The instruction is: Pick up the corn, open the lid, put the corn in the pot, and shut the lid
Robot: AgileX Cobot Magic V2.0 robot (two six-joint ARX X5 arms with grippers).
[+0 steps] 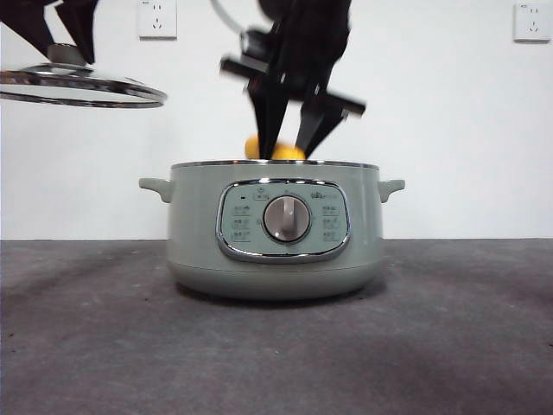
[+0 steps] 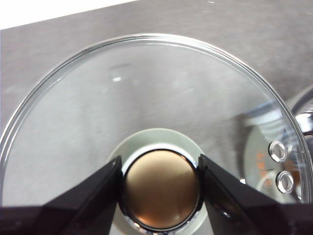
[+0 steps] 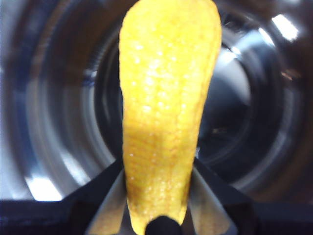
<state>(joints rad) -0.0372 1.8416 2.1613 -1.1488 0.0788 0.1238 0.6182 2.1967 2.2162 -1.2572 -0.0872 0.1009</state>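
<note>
The sage-green pot (image 1: 275, 232) stands open in the middle of the table. My right gripper (image 1: 292, 143) hangs just above its rim, shut on the yellow corn (image 1: 276, 152), which shows only partly behind the rim. In the right wrist view the corn (image 3: 166, 107) sits lengthwise between the jaws over the pot's shiny steel inside (image 3: 254, 112). At the upper left the glass lid (image 1: 82, 88) is held level in the air by my left gripper (image 1: 65, 43). The left wrist view shows that gripper (image 2: 160, 188) shut on the lid's knob (image 2: 161, 188), with the glass lid (image 2: 146, 98) spread beneath.
The pot's control panel with a silver dial (image 1: 286, 218) faces the front camera, and small handles (image 1: 390, 187) stick out at both sides. A white wall with sockets (image 1: 157, 19) lies behind. Dark grey table (image 1: 467, 346) surrounds the pot.
</note>
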